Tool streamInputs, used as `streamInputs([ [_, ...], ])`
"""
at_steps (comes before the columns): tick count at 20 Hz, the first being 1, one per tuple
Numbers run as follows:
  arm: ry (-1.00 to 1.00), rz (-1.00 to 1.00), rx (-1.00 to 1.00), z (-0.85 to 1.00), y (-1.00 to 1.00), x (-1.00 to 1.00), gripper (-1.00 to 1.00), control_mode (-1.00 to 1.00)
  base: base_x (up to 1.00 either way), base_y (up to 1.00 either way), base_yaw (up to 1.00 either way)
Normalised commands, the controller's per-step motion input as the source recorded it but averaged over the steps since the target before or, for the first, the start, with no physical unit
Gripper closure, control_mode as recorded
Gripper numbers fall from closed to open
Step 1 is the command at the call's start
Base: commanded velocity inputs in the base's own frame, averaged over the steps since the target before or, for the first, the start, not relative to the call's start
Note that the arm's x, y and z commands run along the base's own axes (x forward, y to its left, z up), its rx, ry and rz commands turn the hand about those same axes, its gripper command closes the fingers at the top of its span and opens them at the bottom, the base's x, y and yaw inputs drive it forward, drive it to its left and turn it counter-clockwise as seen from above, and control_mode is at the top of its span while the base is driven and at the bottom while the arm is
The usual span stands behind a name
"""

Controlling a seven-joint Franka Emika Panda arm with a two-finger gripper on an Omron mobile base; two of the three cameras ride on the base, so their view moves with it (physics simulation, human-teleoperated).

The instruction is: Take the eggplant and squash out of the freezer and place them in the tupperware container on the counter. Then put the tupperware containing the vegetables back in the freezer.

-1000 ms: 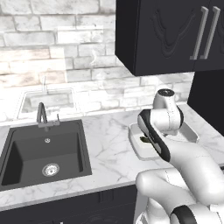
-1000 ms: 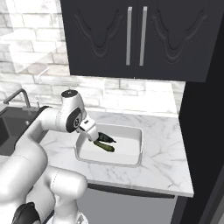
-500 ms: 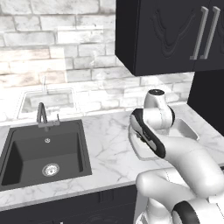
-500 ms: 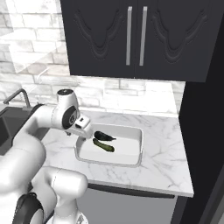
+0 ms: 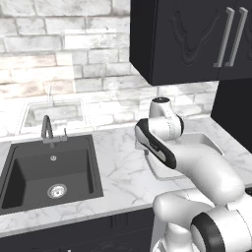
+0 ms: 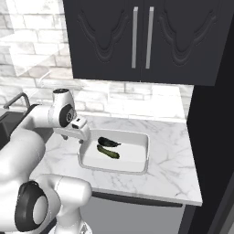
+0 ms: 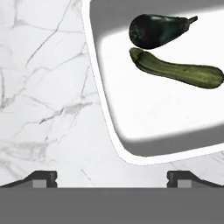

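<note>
The tupperware container (image 7: pixel 103 105), resting on the counter (image 7: pixel 43 96) with eggplant (image 7: pixel 155 29) and squash (image 7: pixel 177 70) inside, is judged light, rigid and slick-walled; the gripper (image 7: pixel 112 178), fingers spread wide and empty, should clamp its near rim.

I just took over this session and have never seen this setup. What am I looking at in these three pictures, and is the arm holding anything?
It is a white robot arm on a driving base in a simulated kitchen. Two pictures come from cameras on the base, behind the arm to its left and right. The third looks along the gripper, from a camera on the hand.

On the counter sits the tupperware container. Inside it lie the dark eggplant and the green squash, side by side. The black sink is set into the counter further left.

The gripper is open and holds nothing; it hovers over the counter beside the container's edge.
</note>
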Motion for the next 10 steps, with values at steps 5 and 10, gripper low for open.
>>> streamInputs([
  [5,-0.06,0.00,0.00,-0.14,0.00,0.03,-1.00,-1.00,0.00,0.00,0.00],
  [10,-0.07,0.00,0.00,-0.21,-0.02,0.04,-1.00,-1.00,0.00,0.00,0.00],
])
